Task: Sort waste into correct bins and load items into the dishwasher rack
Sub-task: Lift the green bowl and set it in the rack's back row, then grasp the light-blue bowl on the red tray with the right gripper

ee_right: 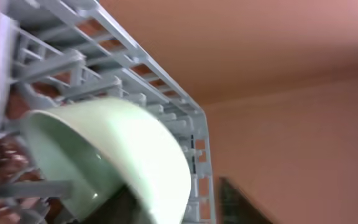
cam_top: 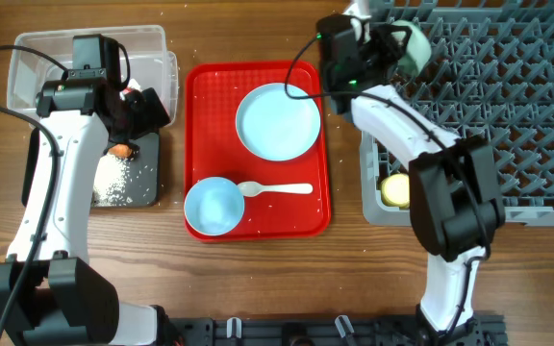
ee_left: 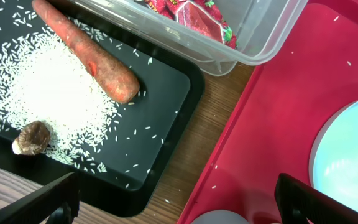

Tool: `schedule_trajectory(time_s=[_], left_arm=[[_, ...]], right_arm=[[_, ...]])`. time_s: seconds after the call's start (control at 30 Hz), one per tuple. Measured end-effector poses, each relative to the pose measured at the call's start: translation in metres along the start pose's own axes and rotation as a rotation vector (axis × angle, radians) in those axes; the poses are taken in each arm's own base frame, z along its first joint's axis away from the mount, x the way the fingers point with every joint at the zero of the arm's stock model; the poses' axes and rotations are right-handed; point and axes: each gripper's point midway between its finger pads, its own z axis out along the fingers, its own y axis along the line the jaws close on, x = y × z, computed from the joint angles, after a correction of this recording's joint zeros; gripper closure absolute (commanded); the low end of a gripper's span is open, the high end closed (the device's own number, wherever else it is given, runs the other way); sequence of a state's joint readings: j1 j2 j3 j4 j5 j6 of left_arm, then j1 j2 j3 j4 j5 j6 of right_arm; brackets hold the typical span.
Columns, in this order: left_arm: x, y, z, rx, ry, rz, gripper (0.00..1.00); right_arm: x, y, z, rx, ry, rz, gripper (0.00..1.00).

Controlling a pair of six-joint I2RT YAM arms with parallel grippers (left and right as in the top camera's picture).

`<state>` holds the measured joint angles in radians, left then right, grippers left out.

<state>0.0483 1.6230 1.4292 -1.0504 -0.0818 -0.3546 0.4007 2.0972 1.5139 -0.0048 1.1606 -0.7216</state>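
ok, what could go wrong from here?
1. The right gripper has let go of the pale green bowl tilted at the corner of the dishwasher rack. Released like this, it may catch on the pegs or tip out.
2. Loose rice covers the black tray under the open left gripper. A low sweep could scatter it.

Ahead of the left claw (ee_left: 176, 190), an orange carrot (ee_left: 86, 53), white rice grains (ee_left: 42, 93) and a brown lump (ee_left: 31, 138) mark the black tray (ee_left: 166, 93), beside the red serving tray (ee_left: 272, 124). At the right claw (cam_top: 388, 48), a pale green bowl (ee_right: 123, 155) shows against the grey rack (ee_right: 135, 68).
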Motion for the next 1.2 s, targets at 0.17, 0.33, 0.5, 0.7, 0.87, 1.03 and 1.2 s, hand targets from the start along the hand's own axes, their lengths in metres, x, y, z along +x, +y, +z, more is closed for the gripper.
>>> schedule_trajectory(time_s=[0.17, 0.33, 0.5, 0.7, 0.87, 1.03, 1.2], left_arm=[[0.0, 0.0, 0.0, 0.0, 0.001, 0.0, 0.0], [0.0, 0.0, 0.0, 0.0, 0.0, 0.0, 0.0], [0.0, 0.0, 0.0, 0.0, 0.0, 0.0, 0.0], [0.0, 0.0, 0.0, 0.0, 0.001, 0.0, 0.0], [0.0, 0.0, 0.0, 0.0, 0.001, 0.0, 0.0], [0.0, 0.0, 0.0, 0.001, 0.0, 0.0, 0.0], [0.0, 0.0, 0.0, 0.0, 0.001, 0.0, 0.0]], right_arm=[[-0.013, 0.012, -0.022, -0.018, -0.047, 0.01, 0.01], [-0.012, 0.015, -0.022, -0.024, -0.043, 0.081, 0.0], [-0.003, 0.063, -0.046, -0.256, -0.061, 0.027, 0.0], [-0.003, 0.102, -0.145, -0.937, -0.07, 0.264, 0.0], [-0.007, 0.112, -0.249, -1.552, -0.036, 0.371, 0.07], [0.028, 0.156, -0.297, -1.793, 0.264, 0.497, 0.26], [0.072, 0.199, -0.329, -1.737, 0.537, 0.569, 0.3]])
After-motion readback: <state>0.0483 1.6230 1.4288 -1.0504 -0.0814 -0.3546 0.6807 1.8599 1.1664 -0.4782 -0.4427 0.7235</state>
